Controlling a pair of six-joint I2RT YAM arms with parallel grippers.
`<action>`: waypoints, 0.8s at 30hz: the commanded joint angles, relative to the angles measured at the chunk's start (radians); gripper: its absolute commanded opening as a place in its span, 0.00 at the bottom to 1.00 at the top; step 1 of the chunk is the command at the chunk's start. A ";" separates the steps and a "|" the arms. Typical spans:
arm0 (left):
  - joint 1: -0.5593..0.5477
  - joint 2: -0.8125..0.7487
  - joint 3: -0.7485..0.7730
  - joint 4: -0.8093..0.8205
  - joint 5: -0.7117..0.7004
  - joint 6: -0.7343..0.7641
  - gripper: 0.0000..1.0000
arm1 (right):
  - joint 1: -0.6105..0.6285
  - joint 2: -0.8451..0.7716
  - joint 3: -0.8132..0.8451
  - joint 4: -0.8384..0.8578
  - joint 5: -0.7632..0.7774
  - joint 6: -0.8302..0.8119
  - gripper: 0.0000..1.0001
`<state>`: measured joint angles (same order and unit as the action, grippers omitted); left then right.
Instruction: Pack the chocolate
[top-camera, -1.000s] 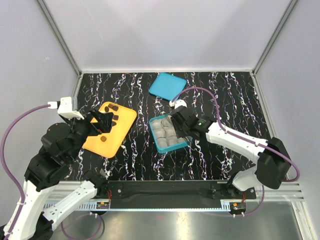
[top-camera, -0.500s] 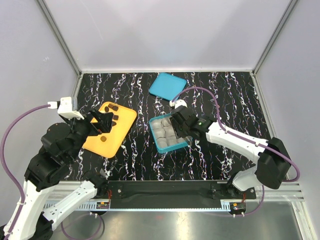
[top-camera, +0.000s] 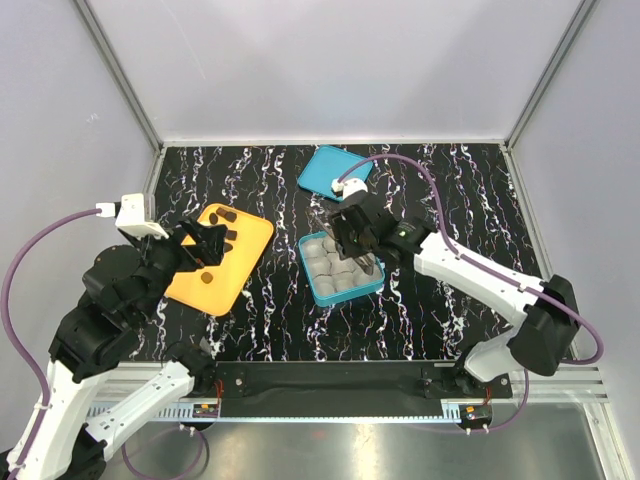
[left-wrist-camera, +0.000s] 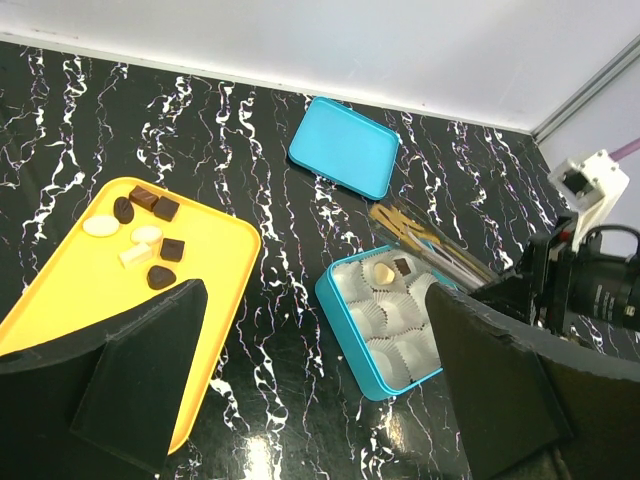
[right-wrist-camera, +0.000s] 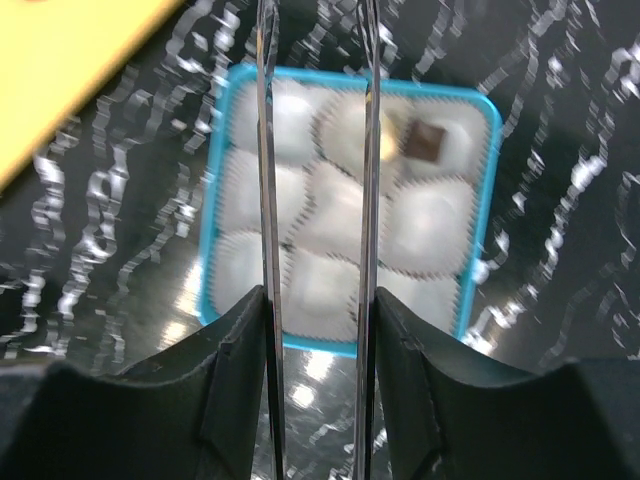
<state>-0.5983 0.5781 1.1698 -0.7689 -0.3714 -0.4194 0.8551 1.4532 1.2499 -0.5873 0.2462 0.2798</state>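
Several chocolate pieces (left-wrist-camera: 147, 235), dark and cream, lie at the far end of the yellow tray (left-wrist-camera: 215, 250), also seen in the top view (top-camera: 190, 285). The teal box (top-camera: 318, 292) holds white paper cups; one cream piece (left-wrist-camera: 382, 272) and one dark piece (right-wrist-camera: 428, 141) sit in its far cups. My right gripper (top-camera: 350, 238) is part open, holding metal tongs (right-wrist-camera: 267, 200), whose blades stand apart and empty above the box (right-wrist-camera: 487, 200). My left gripper (top-camera: 205, 243) is open and empty, high over the tray's near side.
The box's teal lid (top-camera: 335, 172) lies at the back of the black marbled table, also visible in the left wrist view (left-wrist-camera: 345, 148). Grey walls close the table at the back and both sides.
My right gripper with the tongs has moved back and slightly left, from the box's right side to over its far part. The left arm has not moved.
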 joint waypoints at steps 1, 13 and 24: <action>-0.001 0.005 0.004 0.037 0.009 0.002 0.99 | 0.012 0.039 0.077 0.081 -0.094 -0.007 0.51; -0.001 0.014 -0.002 0.045 0.017 -0.004 0.99 | 0.263 0.346 0.269 0.313 -0.156 -0.143 0.51; -0.001 0.000 0.007 0.033 0.008 0.024 0.99 | 0.341 0.556 0.401 0.368 -0.222 -0.192 0.54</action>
<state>-0.5983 0.5900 1.1690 -0.7696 -0.3695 -0.4145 1.1809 1.9747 1.5803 -0.2852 0.0410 0.1188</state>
